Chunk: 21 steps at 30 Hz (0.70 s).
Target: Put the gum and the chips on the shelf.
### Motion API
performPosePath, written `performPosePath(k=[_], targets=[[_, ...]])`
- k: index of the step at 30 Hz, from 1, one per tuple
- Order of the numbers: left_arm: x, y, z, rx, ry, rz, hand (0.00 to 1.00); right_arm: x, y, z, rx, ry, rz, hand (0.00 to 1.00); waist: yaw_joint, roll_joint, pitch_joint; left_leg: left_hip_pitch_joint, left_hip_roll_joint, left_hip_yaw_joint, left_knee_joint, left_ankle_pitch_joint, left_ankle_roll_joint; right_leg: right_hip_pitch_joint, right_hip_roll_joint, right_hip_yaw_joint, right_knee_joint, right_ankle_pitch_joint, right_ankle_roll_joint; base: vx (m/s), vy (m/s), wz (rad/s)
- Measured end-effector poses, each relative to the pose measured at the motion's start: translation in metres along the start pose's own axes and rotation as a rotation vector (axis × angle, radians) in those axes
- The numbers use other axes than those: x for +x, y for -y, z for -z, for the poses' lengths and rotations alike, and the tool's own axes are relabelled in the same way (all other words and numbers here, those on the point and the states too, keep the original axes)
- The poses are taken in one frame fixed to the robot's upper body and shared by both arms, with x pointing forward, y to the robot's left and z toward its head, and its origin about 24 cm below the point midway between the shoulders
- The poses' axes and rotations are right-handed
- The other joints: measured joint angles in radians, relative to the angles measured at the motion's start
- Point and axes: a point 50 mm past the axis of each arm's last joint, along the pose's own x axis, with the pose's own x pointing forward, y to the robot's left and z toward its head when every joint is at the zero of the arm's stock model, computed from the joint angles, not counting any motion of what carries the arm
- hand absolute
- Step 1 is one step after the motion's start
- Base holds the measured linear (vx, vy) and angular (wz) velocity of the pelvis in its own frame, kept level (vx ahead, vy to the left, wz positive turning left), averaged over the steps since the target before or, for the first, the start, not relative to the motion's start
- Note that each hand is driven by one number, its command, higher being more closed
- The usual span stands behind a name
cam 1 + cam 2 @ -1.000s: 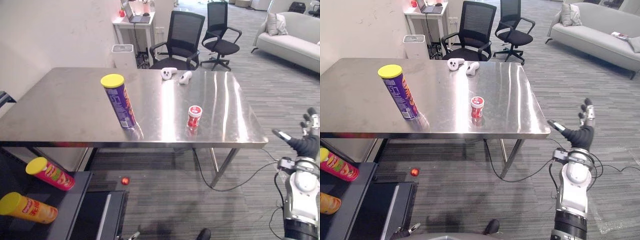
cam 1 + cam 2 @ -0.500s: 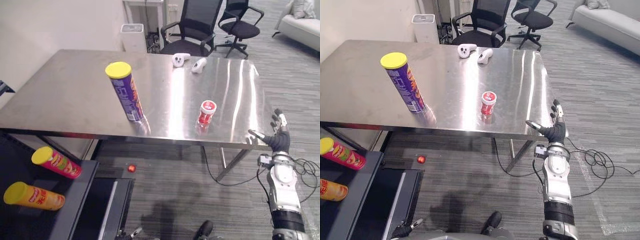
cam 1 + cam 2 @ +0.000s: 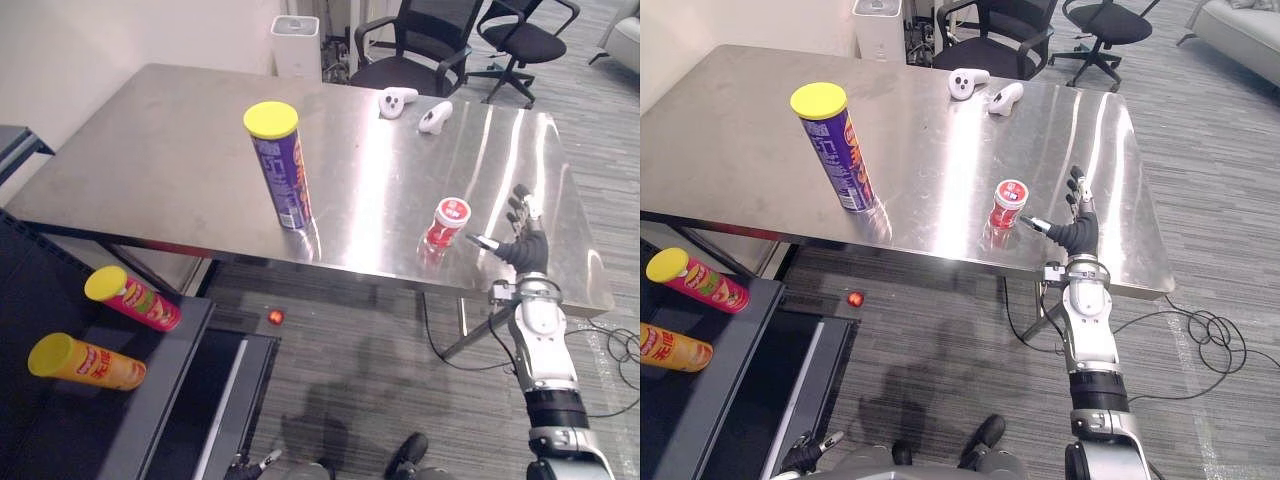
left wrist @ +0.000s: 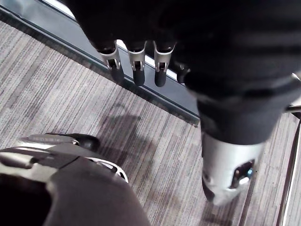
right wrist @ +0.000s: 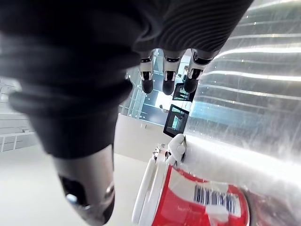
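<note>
Fingers (image 3: 1076, 195) of the right hand (image 3: 1077, 232) spread straight, holding nothing, just beside the gum canister (image 3: 1008, 204) on the table (image 3: 150, 160). Chips can (image 3: 281, 165) stands well left of the gum canister. Left hand (image 4: 136, 66) hangs open and empty.

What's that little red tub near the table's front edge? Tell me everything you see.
The gum tub is a small round red container with a white lid and a barcode label, plastic by its look. It stands upright on the steel table, near its front edge. The right robot hand is open beside it, not gripping.
</note>
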Motion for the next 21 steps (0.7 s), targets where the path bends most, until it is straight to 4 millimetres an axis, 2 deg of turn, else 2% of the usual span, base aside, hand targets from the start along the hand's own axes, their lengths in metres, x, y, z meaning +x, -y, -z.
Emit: performPosePath(k=[5, 9, 21], targets=[[0.0, 0.0, -0.001, -0.001, 0.007, 0.0, 0.0, 0.0, -0.006, -0.001, 0.003, 0.002, -0.036, 0.0, 0.01, -0.005, 0.003, -0.001, 0.001, -0.004, -0.001, 0.0, -0.001, 0.001, 0.0, -0.004, 0.0, 0.0, 0.0, 0.0, 0.005, 0.01], [0.001, -0.003, -0.004, 0.005, 0.015, -0.007, 0.0, -0.001, -0.013, -0.001, 0.006, 0.002, -0.063, 0.0, 0.011, -0.027, 0.016, -0.004, 0.0, -0.014, -0.003, 0.009, -0.012, 0.001, -0.001, -0.009, 0.0, 0.0, 0.0, -0.02, 0.004, 0.06], [0.001, -0.003, -0.004, 0.005, 0.017, -0.009, 0.0, -0.003, -0.013, 0.012, 0.0, -0.055, -0.057, 0.0, 0.024, -0.029, 0.017, -0.015, 0.003, -0.02, -0.011, 0.013, -0.01, -0.002, 0.001, -0.014, 0.0, 0.0, 0.0, -0.01, 0.0, 0.03]])
